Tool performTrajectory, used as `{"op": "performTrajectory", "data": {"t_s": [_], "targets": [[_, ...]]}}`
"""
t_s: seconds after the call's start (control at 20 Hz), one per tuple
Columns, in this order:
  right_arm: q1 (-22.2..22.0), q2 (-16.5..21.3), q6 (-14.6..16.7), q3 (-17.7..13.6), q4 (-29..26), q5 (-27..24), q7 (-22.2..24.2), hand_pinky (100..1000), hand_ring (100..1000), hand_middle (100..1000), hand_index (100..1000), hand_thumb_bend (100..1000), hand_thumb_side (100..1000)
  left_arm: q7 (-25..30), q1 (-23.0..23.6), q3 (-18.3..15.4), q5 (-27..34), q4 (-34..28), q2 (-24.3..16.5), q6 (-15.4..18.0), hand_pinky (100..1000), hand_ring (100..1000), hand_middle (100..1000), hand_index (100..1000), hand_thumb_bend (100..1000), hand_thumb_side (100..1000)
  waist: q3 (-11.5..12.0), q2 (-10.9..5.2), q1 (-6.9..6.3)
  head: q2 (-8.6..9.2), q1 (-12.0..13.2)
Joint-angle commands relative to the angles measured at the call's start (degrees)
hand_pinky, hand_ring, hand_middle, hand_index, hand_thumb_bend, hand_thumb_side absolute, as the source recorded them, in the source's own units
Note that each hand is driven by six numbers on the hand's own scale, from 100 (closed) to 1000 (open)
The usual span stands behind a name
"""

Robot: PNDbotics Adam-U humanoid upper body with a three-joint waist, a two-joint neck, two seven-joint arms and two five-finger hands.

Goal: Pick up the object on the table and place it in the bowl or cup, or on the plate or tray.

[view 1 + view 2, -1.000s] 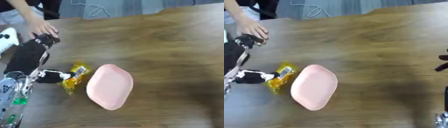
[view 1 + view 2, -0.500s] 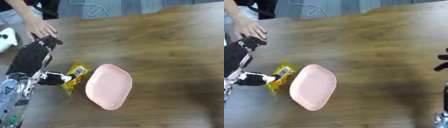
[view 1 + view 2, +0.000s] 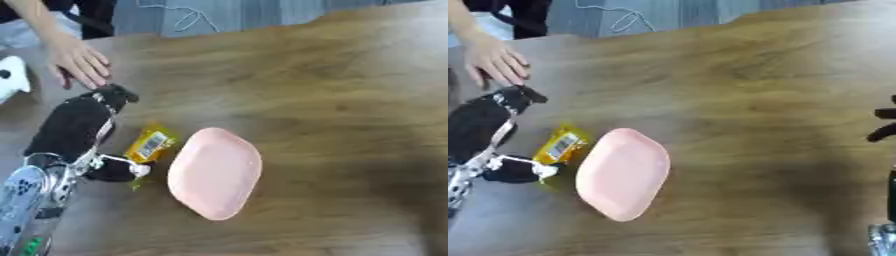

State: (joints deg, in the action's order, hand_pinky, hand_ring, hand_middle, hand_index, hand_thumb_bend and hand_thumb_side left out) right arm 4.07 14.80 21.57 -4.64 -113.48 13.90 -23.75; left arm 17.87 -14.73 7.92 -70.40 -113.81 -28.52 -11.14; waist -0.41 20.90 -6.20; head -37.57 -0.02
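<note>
A small yellow packet (image 3: 150, 144) with a barcode label lies flat on the wooden table, just left of the pink oval plate (image 3: 215, 172). My left hand (image 3: 74, 127) is beside the packet on its left, black fingers stretched toward the upper right and the thumb (image 3: 116, 170) at the packet's lower end. It is open and the packet is not lifted. My right hand (image 3: 882, 125) shows only as dark relaxed fingers at the right edge of the right eye view, far from the plate.
A person's bare hand (image 3: 79, 61) rests on the table close above my left fingertips. A white object (image 3: 10, 82) sits at the left edge. A cable (image 3: 188, 17) lies beyond the table's far edge (image 3: 262, 27). Bare wood stretches right of the plate.
My left hand's fingertips have edged slightly right and down, closer to the packet. The packet and the plate have stayed where they were.
</note>
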Motion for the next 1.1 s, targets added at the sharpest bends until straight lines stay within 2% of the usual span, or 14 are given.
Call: {"op": "performTrajectory", "data": {"t_s": [0.05,0.1,0.15,0.2,0.45,0.9,1.1], "targets": [[0.28,1.26,0.12,-0.21,-1.11,-0.31,0.30,350,577,650,819,100,737,0.39,0.36,0.32,-0.88,-0.78,-4.13,0.84,515,685,787,851,774,394,-0.03,-0.77,0.10,0.15,-0.36],[0.29,1.27,0.12,-0.20,-1.11,-0.36,0.33,350,577,650,820,100,735,0.49,0.54,0.39,-1.08,-0.78,-4.76,1.01,523,687,790,854,789,395,-0.04,-0.75,0.08,0.13,-0.39],[0.30,1.26,0.13,-0.18,-1.11,-0.47,0.35,350,577,650,820,100,741,0.63,0.75,0.46,-1.36,-0.78,-5.43,1.22,525,687,790,855,811,355,-0.07,-0.74,0.07,0.11,-0.41],[0.31,1.27,0.15,-0.18,-1.11,-0.57,0.36,350,577,650,820,100,734,0.78,0.92,0.50,-1.73,-0.78,-5.97,1.38,529,688,791,856,803,392,-0.07,-0.72,0.05,0.11,-0.39],[0.35,1.29,0.15,-0.20,-1.11,-0.80,0.53,350,577,651,820,100,733,1.72,1.29,0.52,-3.27,-0.78,-6.80,1.41,528,686,790,855,804,397,-0.15,-0.65,0.02,0.16,-0.38],[0.38,1.22,0.17,-0.19,-1.11,-0.87,0.77,350,578,651,822,100,731,2.12,1.05,0.15,-3.57,-0.13,-4.27,0.63,516,680,786,847,771,404,-0.22,-0.41,-0.03,0.10,-0.54],[0.39,1.14,0.17,-0.18,-1.11,-0.91,0.84,351,578,652,822,100,731,1.61,0.45,-0.04,-3.40,0.82,-1.32,0.65,499,675,784,841,729,403,-0.27,-0.36,0.03,0.09,-0.67]]}}
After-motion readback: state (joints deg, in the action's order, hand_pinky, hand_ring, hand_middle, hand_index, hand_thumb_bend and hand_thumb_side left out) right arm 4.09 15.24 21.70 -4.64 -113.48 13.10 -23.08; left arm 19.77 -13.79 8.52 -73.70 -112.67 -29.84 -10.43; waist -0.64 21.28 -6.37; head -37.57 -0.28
